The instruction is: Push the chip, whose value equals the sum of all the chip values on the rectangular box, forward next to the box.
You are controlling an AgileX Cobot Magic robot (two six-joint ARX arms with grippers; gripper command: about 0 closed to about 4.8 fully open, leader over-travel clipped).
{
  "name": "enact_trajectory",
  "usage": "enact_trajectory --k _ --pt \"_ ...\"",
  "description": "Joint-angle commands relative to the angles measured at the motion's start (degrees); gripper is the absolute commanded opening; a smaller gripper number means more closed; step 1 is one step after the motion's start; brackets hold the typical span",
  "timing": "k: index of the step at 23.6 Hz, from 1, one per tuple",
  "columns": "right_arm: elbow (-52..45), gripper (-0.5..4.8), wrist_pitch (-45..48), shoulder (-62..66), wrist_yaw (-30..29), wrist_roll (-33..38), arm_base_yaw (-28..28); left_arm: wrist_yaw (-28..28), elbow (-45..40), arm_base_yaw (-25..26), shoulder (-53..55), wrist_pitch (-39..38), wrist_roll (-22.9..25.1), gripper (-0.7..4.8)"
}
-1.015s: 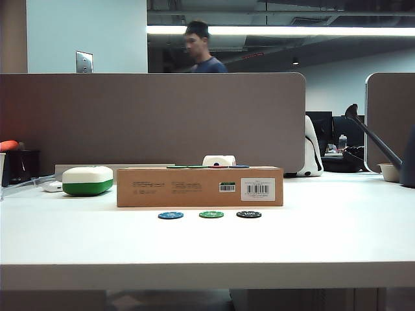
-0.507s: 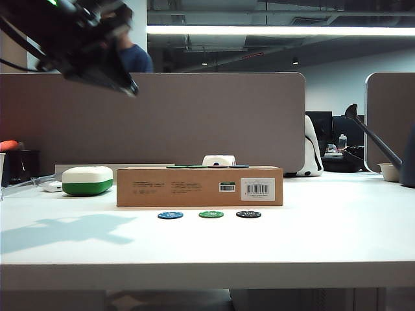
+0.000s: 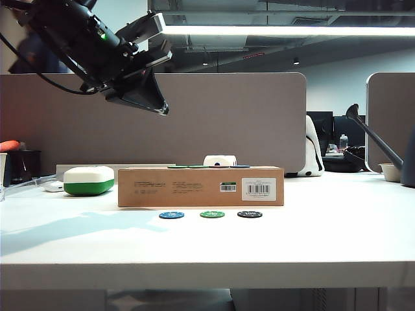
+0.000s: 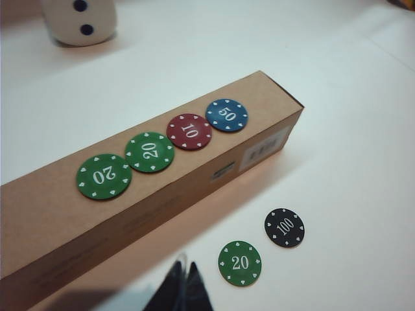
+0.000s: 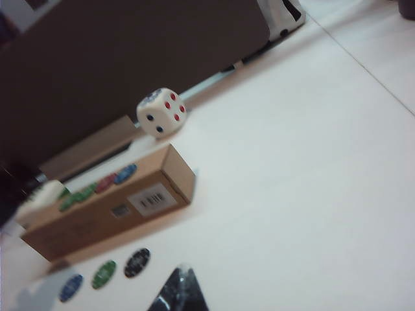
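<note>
Left tool (image 3: pixel 152 97) held high above worktop (image 3: pixel 324 240), fingers seen pressed together, nothing gripped. Right tool (image 5: pixel 176 291) shown only as dark tip; fully shut. Round black chip (image 4: pixel 284 227) marked 100 laid flat just before rectangular box (image 4: pixel 162 194). Four flat round chips carried on cardboard top: 20, 20, 10, 50.

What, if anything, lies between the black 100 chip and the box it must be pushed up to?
Nothing visible: bare table separates the black chip from the rectangular box. The left gripper hovers above; the green chip lies beside.
</note>
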Motion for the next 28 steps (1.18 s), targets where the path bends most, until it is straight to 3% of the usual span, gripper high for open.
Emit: enact_trajectory --k 1,9,16,20,23,28 --pt "-0.3 -0.05 4.9 0.0 -0.5 3.9 0.0 1.0 0.3 -0.3 -0.1 0.9 0.2 -0.05" --pt "8.3 -0.05 7.2 2.8 0.5 5.4 0.0 1.0 0.3 -0.3 -0.1 0.9 0.2 -0.05" --pt "22.2 -0.05 5.6 26.4 -1.1 -1.3 1.2 1.0 0.3 -0.3 -0.1 0.9 0.2 -0.05" --pt "29.0 -0.05 5.2 41.8 -3.8 -5.2 5.5 1.0 0.3 -0.3 -0.1 0.9 0.2 -0.05" --pt "37.5 -0.05 2.0 59.6 -4.8 -10.4 14.0 1.0 0.3 -0.3 -0.1 0.9 0.2 -0.05" --pt "45.7 -0.05 -3.2 76.4 -5.2 -13.9 20.8 1.0 0.3 -0.3 0.0 0.8 0.2 -0.05"
